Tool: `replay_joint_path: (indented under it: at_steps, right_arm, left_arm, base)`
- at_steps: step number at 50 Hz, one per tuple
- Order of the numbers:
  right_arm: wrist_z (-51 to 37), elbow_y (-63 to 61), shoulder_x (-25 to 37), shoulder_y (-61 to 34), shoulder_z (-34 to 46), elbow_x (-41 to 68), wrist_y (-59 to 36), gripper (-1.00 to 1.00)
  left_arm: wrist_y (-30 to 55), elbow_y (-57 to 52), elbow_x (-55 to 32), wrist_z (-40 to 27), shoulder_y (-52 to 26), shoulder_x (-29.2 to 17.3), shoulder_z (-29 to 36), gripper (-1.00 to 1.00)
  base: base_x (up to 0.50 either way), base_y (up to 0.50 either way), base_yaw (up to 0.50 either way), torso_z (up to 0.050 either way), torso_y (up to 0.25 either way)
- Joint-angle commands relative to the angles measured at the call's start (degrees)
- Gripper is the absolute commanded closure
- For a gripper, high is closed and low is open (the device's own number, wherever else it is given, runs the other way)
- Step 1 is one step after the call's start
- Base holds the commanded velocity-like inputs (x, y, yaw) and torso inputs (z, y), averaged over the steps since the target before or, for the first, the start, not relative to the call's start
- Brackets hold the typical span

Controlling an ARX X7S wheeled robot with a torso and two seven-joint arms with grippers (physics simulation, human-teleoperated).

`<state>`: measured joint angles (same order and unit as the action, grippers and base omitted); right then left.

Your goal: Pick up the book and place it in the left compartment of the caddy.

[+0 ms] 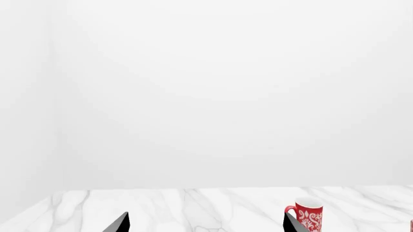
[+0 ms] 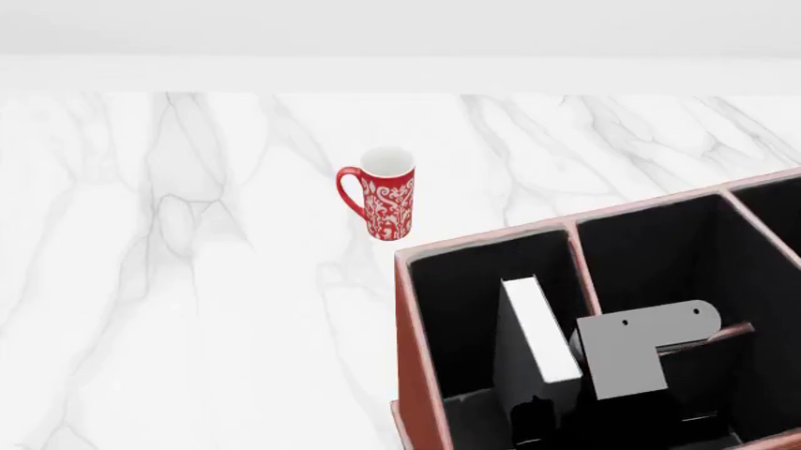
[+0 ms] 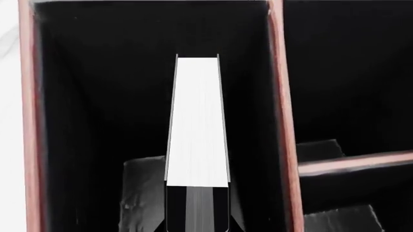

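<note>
The book (image 2: 541, 330) is inside the left compartment (image 2: 463, 309) of the caddy (image 2: 419, 366), with its white page edges turned upward. It stands on edge between the outer wall and the long divider, and it leans a little in the head view. In the right wrist view the book (image 3: 197, 121) fills the middle of the compartment, with dark space on both sides of it.

The right gripper (image 2: 545, 417) is low in the same compartment and is closed on the near end of the book; its black fingers (image 3: 139, 193) show on both sides of the cover. A grey part of the right arm (image 2: 639, 347) lies over the divider.

The left gripper (image 1: 203, 224) is held above the table (image 1: 193, 203) with its jaws wide apart and nothing between them. The red mug (image 2: 388, 192) stands upright on the table, apart from the caddy.
</note>
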<state>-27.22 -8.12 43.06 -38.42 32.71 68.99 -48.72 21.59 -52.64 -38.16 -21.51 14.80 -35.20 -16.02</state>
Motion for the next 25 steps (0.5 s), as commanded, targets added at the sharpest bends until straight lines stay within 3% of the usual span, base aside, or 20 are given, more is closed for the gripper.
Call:
replay_joint_path:
  at_steps: [1,25]
  right_arm:
    - [3.04,-0.11,-0.2,0.08,-0.14,-4.23,1.16,1.0]
    - [5.22,3.85,-1.53,1.57,0.98,-6.57,3.72,1.0]
  left_arm:
    - [-0.08,-0.01,0.02,-0.23,0.0,-0.17,0.16,-1.0]
    - [-0.57,0.06,-0.03,-0.41,0.27,-0.46,0.22,-1.0]
  base:
    - [0.0,0.0,0.0,0.0,0.0]
    - [0.0,0.0,0.0,0.0,0.001]
